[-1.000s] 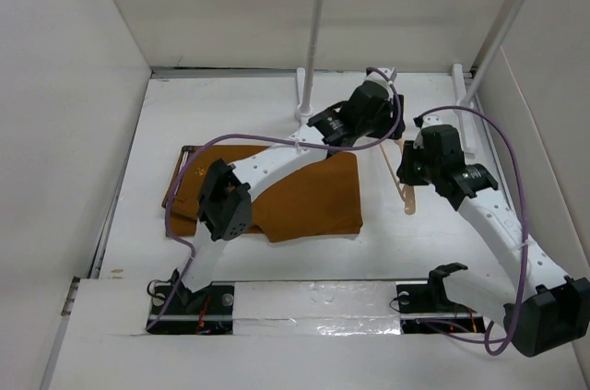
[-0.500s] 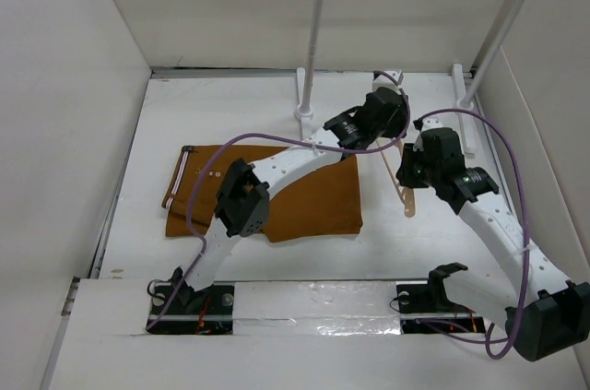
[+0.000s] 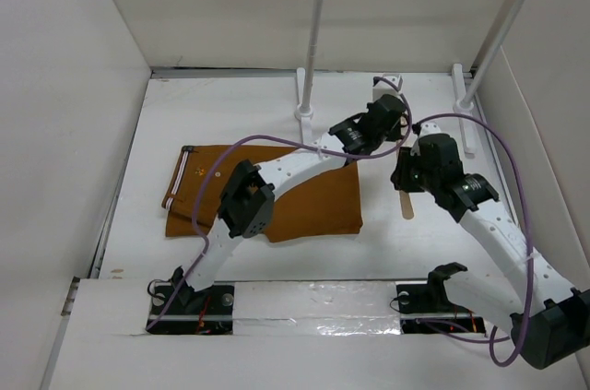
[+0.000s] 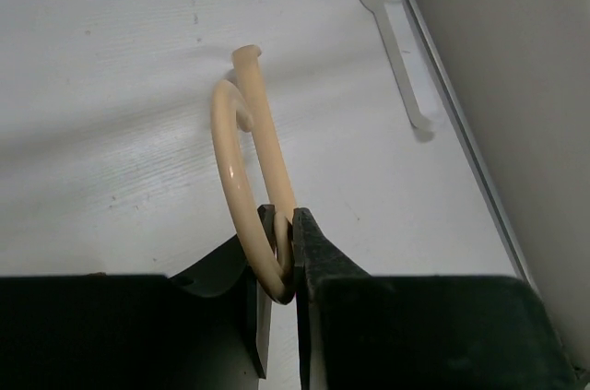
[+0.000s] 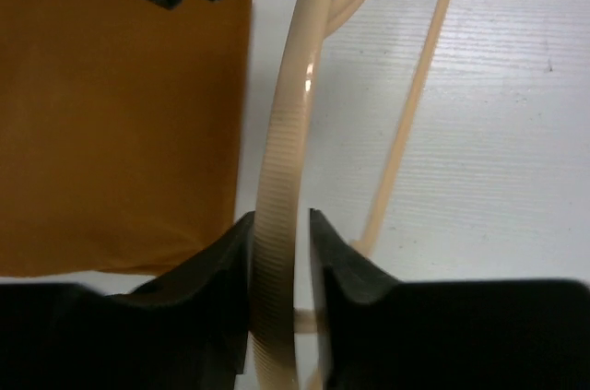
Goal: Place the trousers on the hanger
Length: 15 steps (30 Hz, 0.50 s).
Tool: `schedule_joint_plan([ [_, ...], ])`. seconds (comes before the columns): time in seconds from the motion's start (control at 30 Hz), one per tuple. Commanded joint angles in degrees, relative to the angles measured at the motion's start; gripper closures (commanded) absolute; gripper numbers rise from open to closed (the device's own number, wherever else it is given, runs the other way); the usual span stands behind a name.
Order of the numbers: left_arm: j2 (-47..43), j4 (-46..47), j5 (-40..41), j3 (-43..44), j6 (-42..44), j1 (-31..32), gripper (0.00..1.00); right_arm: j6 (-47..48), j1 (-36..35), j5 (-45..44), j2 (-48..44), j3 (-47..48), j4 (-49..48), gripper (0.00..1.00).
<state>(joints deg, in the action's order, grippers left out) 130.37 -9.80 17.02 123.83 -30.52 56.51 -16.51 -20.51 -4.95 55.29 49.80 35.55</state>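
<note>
One hanger (image 5: 293,113), gripped by the left hand only; trousers (image 3: 323,201) beside it.
Left hand (image 4: 284,229) is clenched on the hanger's hook. Right hand (image 5: 279,233) is loose around one curved shoulder arm. The hanger sits just right of the trousers, which lie flat on the table (image 3: 230,113), left of centre.
</note>
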Motion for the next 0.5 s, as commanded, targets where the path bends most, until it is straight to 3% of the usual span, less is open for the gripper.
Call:
schedule_joint_plan([
  [0.0,-5.8,4.2,1.4,-4.9,-1.1,-1.0,1.00,-0.5,-0.9,-1.3,-2.5,-0.6,0.9,0.63],
  [0.17,-15.0,11.4,-0.1,-20.1,-6.3,-1.0,1.00,-0.5,-0.9,3.2,-4.6,1.5,4.7,0.31],
  [0.27,-19.3,15.1,0.2,-28.0,-10.2,-1.0,1.00,-0.4,-0.9,9.8,-6.6,4.2,8.7,0.19],
  [0.33,-22.3,17.3,1.3,-33.6,-13.1,-0.4,1.00,-0.4,-0.9,11.9,-8.0,5.2,10.3,0.18],
  [0.4,-24.3,20.3,2.4,-37.0,-14.9,0.3,1.00,-0.4,-0.9,12.2,-10.5,5.2,10.9,0.27],
  [0.43,-26.0,21.1,2.7,-38.5,-15.7,0.9,1.00,-0.4,-0.9,12.6,-11.3,4.8,10.6,0.38],
  [0.47,-26.8,22.8,3.1,-41.6,-18.1,1.6,1.00,-0.4,0.4,13.2,-11.9,3.8,9.8,0.71],
])
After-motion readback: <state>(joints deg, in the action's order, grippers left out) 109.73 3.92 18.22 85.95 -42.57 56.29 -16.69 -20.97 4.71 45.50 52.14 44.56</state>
